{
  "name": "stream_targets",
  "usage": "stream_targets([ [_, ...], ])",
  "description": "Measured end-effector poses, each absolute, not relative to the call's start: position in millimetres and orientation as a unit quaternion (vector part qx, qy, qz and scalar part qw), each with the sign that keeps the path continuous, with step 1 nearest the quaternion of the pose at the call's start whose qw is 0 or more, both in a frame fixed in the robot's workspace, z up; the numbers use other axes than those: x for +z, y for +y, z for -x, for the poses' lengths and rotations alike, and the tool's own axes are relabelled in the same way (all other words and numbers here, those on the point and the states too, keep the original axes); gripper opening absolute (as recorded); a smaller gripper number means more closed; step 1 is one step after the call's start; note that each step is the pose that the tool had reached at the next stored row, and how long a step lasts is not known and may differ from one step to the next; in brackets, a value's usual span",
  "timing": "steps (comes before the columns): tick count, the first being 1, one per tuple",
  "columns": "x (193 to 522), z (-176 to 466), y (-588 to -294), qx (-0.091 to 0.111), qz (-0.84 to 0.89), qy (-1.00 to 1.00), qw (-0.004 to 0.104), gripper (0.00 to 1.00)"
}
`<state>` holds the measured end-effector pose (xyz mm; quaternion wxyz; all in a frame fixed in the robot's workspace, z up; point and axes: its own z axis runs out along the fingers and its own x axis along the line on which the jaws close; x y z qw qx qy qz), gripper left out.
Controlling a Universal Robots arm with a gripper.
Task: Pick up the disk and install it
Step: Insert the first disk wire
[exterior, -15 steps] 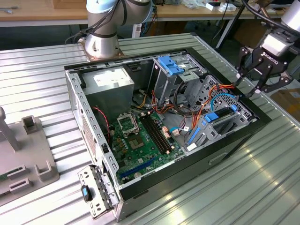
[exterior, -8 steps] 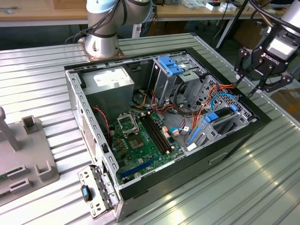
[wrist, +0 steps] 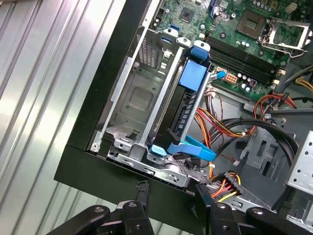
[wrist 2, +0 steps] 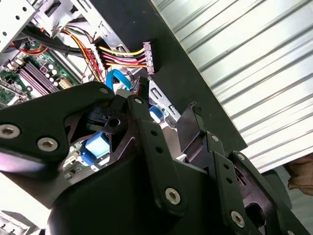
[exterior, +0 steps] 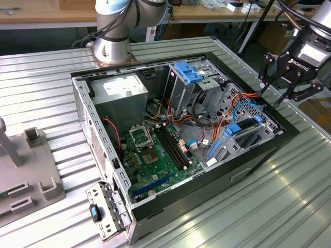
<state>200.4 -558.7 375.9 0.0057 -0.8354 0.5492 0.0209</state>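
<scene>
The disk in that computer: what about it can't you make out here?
First wrist view: the disk stands on edge in the cage, label face turned away.
Second wrist view: the tool covers most of it.
Exterior view: the cage hides its lower part; seating can't be judged.

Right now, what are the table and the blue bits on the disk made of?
The table looks like bare metal, probably aluminium: silvery ribbed strips with bright glare. The blue rails on the disk look like moulded plastic: even colour, soft sheen, rounded edges.
</scene>
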Motion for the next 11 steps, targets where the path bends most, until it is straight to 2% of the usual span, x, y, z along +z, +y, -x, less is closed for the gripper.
stream_targets([
  [11, 375.9, -200.4, -558.7, 0.021, 0.888, 0.459, 0.004, 0.50],
])
